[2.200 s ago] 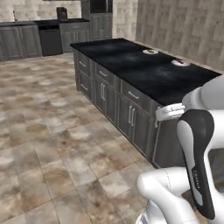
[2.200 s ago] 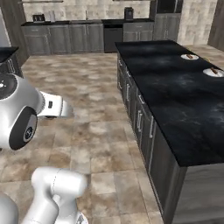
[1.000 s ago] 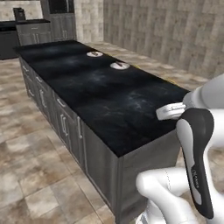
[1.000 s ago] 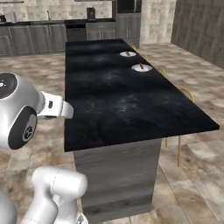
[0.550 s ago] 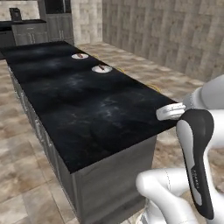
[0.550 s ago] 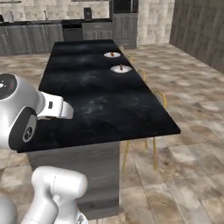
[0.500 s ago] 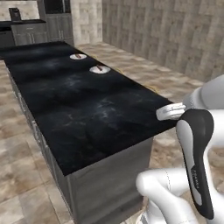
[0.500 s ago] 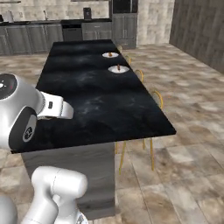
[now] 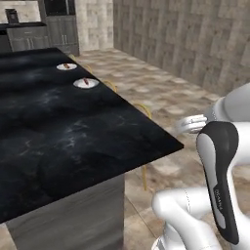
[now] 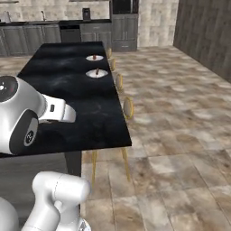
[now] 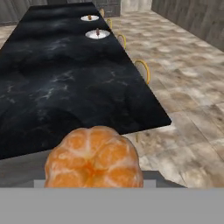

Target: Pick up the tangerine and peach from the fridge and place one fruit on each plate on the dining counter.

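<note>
The fingers grip the tangerine [image 11: 94,158], which sits large at the bottom of the hand view. Beyond it stretches the black counter [image 11: 65,87], with two plates [image 11: 97,34] near its far end, well apart from the fruit.

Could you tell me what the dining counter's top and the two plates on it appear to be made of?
The dining counter top looks like polished black marble or similar stone: glossy, with pale grey veining and soft reflections. The two plates look like white glazed ceramic, smooth and evenly bright, though at this distance plastic cannot be ruled out.
</note>
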Controlling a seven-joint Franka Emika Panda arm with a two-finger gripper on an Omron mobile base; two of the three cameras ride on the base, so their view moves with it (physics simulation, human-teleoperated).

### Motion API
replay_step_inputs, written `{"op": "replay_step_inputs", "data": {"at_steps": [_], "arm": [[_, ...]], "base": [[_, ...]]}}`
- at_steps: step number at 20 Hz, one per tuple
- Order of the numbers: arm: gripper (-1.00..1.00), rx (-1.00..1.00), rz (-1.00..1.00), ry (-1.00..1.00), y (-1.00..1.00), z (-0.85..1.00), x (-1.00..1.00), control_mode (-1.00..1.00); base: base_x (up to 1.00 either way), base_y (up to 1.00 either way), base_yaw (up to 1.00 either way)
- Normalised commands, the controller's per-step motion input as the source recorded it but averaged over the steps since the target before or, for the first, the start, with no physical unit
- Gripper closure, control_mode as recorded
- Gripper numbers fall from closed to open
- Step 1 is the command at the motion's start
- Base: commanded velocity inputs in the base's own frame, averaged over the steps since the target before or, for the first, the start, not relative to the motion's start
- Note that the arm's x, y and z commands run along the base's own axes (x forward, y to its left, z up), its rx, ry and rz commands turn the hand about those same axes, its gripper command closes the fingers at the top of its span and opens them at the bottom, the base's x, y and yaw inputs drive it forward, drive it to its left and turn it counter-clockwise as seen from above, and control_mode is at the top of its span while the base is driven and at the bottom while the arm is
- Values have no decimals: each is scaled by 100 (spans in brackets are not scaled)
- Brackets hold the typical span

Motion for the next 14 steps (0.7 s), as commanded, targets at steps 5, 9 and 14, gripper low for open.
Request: {"op": "replay_step_inputs", "data": {"at_steps": [5,9,14], "arm": [[100,0,0,0,0,0,0,100],[100,0,0,0,0,0,0,100],[100,0,0,0,0,0,0,100]], "base": [[29,-100,14],[54,-100,24],[69,-100,44]]}}
